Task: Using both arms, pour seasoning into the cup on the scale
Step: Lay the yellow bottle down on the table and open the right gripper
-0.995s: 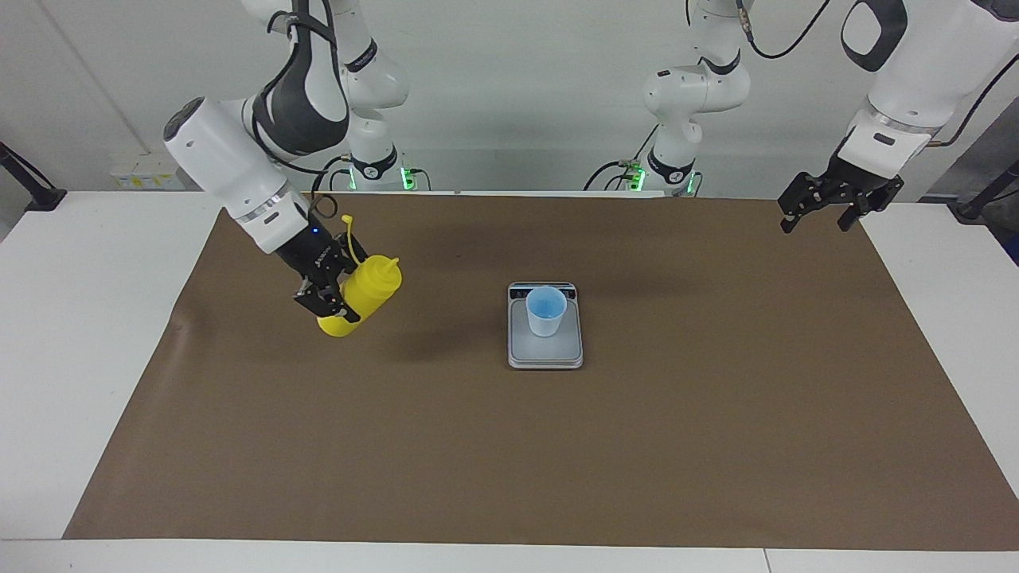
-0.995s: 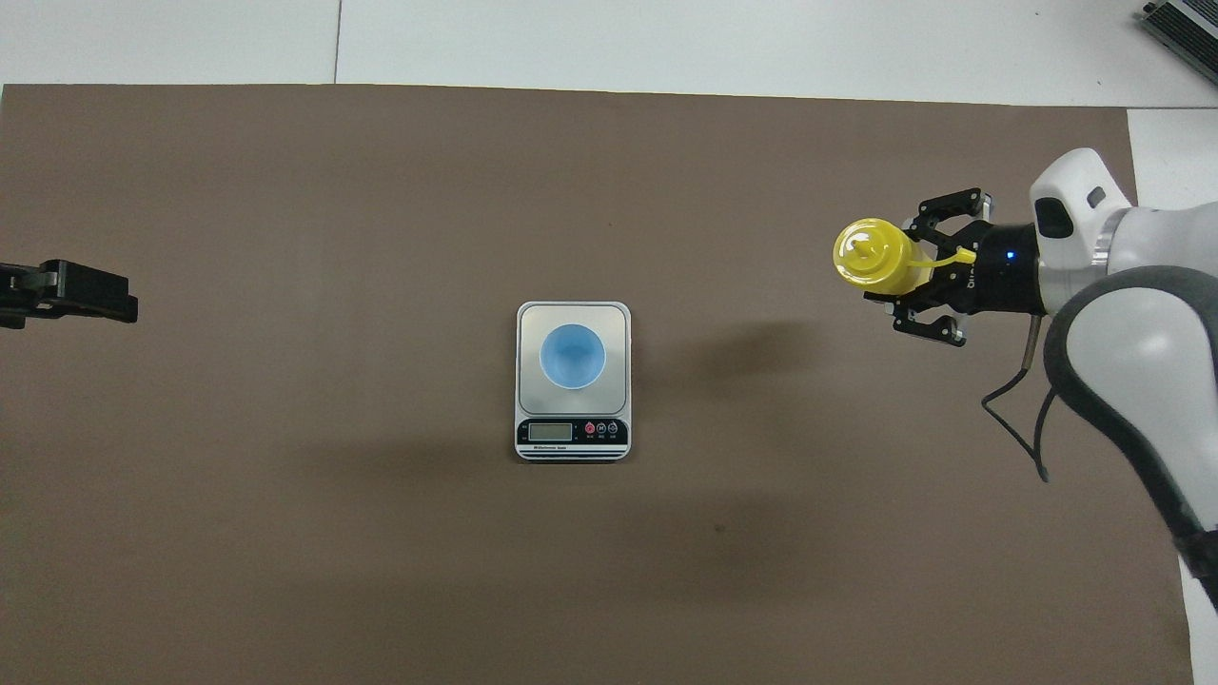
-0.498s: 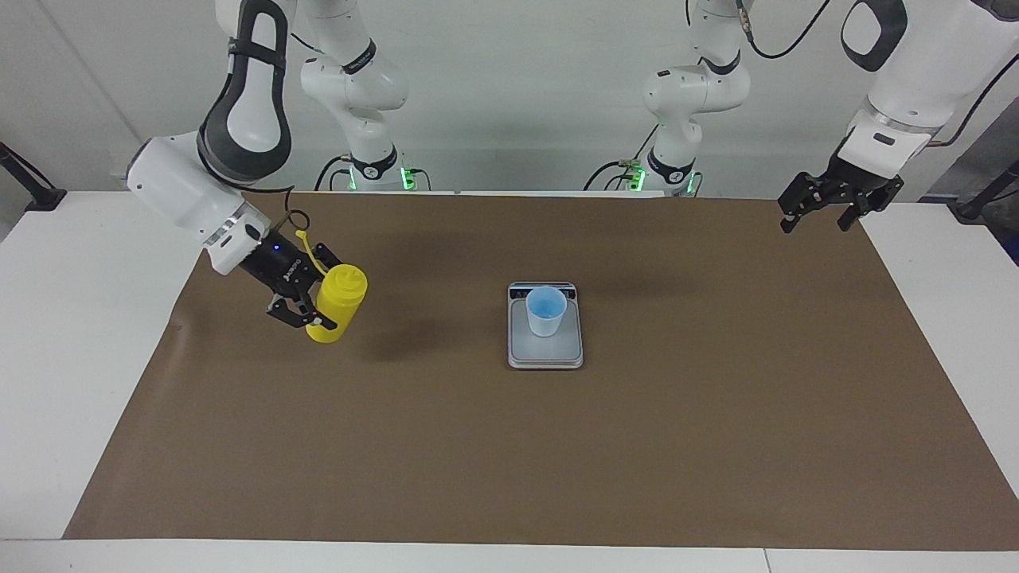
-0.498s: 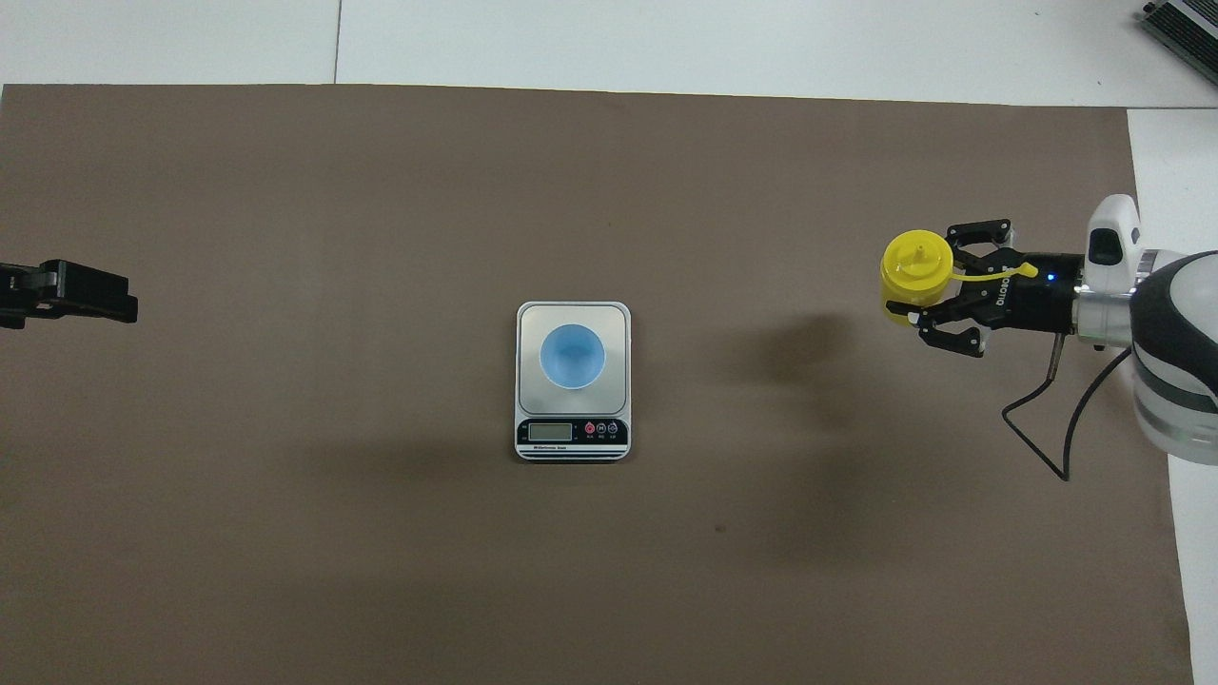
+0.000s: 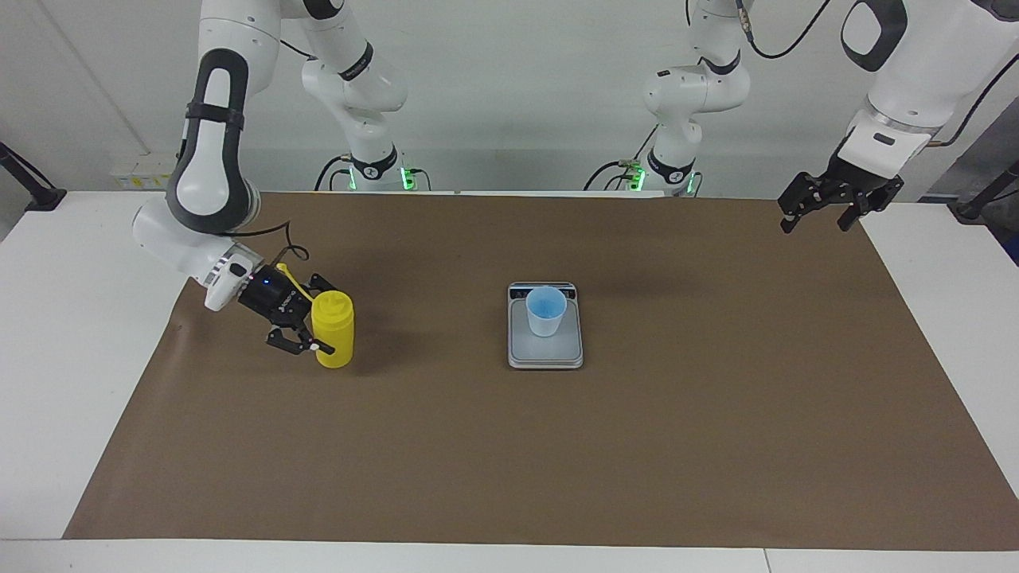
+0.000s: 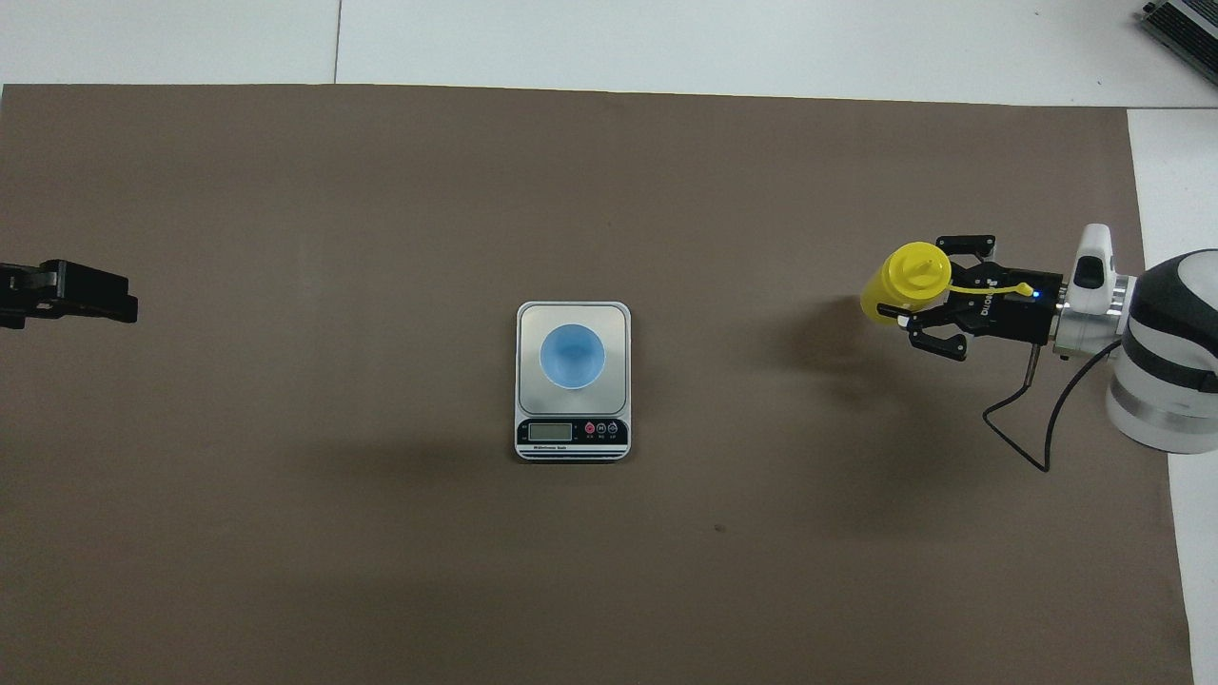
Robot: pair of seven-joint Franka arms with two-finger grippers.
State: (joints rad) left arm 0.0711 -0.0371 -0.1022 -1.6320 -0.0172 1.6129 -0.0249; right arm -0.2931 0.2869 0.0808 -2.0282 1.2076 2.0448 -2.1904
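White and bent low, the right arm (image 5: 211,167) reaches down from the robots' end, and the right gripper (image 5: 315,321) pinches the yellow seasoning bottle (image 5: 333,329) from the side. The bottle stands upright with its base still in the air above the brown mat (image 5: 509,446), toward the right arm's end of the table, well apart from the scale (image 5: 545,344). The light blue cup (image 5: 546,312) sits upright on the scale's grey plate. The left arm (image 5: 907,72) waits raised over the mat's corner at its own end, and the left gripper (image 5: 824,215) hangs there with fingers spread.

From overhead, the right gripper (image 6: 913,303) lies nearly level, clamped around the bottle (image 6: 909,281), whose cone top faces up and whose thin cap strap trails back over the gripper. White lettering runs along the gripper's body, too small to read. The cup (image 6: 572,356) is centred on the scale (image 6: 573,433), whose dark display strip and buttons face the robots. Only the left gripper (image 6: 119,306) tips show at the edge.
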